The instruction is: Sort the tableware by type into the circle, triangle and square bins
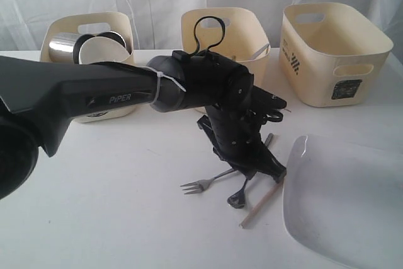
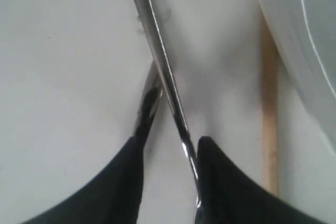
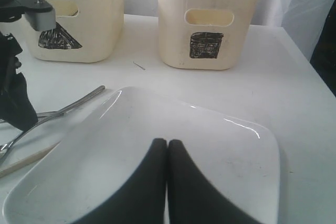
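My left claw [image 2: 172, 140] is down low over the table [image 1: 113, 206], just right of the middle of the exterior frame. It is released: the two fingers [image 2: 105, 198] stand apart, with bare table showing between them. A thin steel handle [image 2: 163, 72] runs lengthwise through that gap. It lies against the inner edge of one finger and clear of the other, so I am not pinching it. A second steel piece [image 2: 149, 100] meets it at a shallow angle just ahead of my fingertips. From this close I cannot tell which utensil either one belongs to.

In the exterior frame a fork [image 1: 204, 184] lies just below and left of that claw. Its long axis slants from lower left to upper right, with the tines pointing lower left and the handle running in under the claw. A wooden chopstick [image 1: 261, 206] lies to its right on nearly the same slant, just beside the left edge of the white square plate [image 1: 340, 212] at lower right.

My right claw [image 3: 167, 142] is clenched, fingers pressed together with nothing between them, over the plate.

Across the top of the exterior frame stand the cream tubs. The left bin [image 1: 123, 26] holds a steel mug [image 1: 62, 47] and a white bowl [image 1: 101, 50]. The triangle bin [image 3: 94, 35] is in the middle and the square bin [image 3: 236, 35] at upper right.
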